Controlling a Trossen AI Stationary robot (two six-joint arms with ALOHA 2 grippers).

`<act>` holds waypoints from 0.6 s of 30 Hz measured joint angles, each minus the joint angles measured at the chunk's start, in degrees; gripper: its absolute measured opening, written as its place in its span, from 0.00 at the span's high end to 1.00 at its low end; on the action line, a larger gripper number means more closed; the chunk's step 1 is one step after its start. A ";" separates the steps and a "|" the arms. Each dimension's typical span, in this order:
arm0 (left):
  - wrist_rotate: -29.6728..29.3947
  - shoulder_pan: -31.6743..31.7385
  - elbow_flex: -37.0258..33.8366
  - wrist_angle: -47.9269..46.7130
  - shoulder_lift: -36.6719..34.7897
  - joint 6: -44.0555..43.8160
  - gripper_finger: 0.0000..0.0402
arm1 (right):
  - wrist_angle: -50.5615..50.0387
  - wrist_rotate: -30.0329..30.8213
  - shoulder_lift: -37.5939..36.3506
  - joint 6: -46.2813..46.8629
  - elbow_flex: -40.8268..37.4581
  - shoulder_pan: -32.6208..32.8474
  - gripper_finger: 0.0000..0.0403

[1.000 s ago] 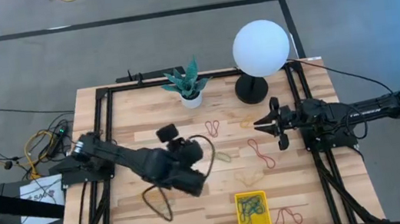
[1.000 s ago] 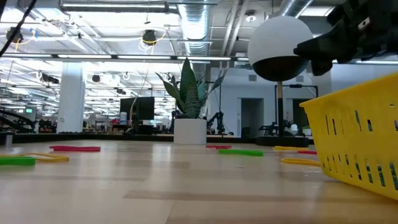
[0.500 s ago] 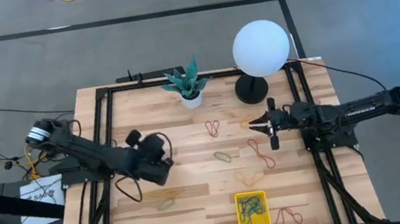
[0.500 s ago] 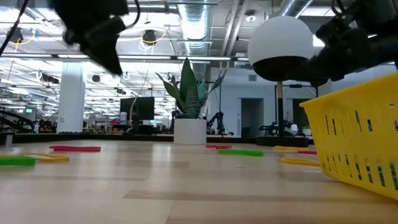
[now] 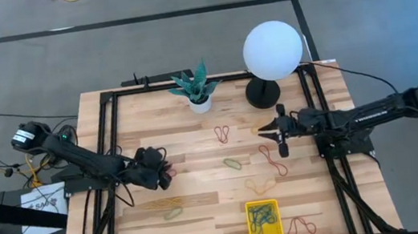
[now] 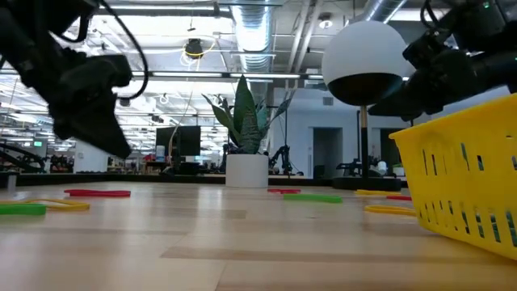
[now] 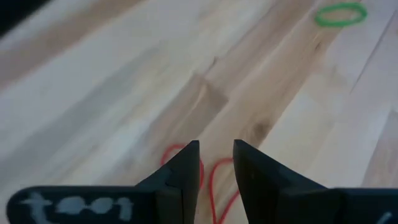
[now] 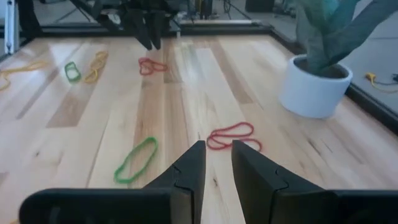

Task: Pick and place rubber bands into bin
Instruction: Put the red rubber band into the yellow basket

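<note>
While the left gripper point(image 5: 164, 171) hangs low by the table's point(image 5: 195, 131) left edge, its fingers point(image 7: 183, 168) sit close together over a red band point(image 7: 214, 186). The right gripper point(image 5: 269, 132) waits near the right edge, fingers narrow and empty. The yellow bin point(image 5: 264, 223) at the front edge holds some bands. More bands point(image 5: 223, 134) lie loose on the table.

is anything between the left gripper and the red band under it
Nothing visible. The left gripper hangs right over the red band, fingers slightly apart, with other bands lying nearby.
</note>
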 joint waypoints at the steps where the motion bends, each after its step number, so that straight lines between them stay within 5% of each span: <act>1: 0.92 0.00 -0.22 -0.02 0.00 -0.86 0.78 | -0.02 0.00 0.61 0.00 0.00 0.04 0.82; 9: 8.04 -0.44 -0.31 -3.61 0.07 4.26 0.78 | 0.04 -0.02 4.06 0.00 0.00 0.09 0.82; 18: 11.28 -0.48 -0.36 -10.67 0.11 -2.20 0.78 | 5.80 -0.15 4.16 1.91 0.00 0.09 0.82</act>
